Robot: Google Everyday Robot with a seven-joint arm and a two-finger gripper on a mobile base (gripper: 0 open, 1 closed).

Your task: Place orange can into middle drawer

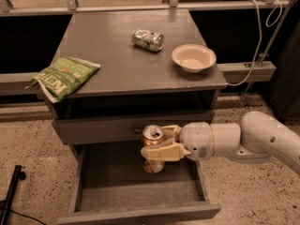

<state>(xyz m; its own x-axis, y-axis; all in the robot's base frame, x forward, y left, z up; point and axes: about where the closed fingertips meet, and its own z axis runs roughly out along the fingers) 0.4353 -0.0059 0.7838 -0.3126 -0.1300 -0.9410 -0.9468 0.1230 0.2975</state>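
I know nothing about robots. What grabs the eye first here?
A tan two-finger gripper is shut on a small orange-copper soda can, held upright over the open grey wooden middle drawer. On the tabletop above lie a green chip bag at the left edge, a crushed silver can and a beige bowl.

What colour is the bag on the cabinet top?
Green bag, camera view; gripper holds the orange can over the middle drawer.

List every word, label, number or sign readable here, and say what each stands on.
"KET": large pale letters on the crinkled green snack bag; the rest of the word is unreadable.
Nothing legible on the small orange soda can, clamped in the jaws of the gripper above the open grey wooden drawer.
Print on the dented silver-and-green can is too blurred.
No text on the cream bowl.
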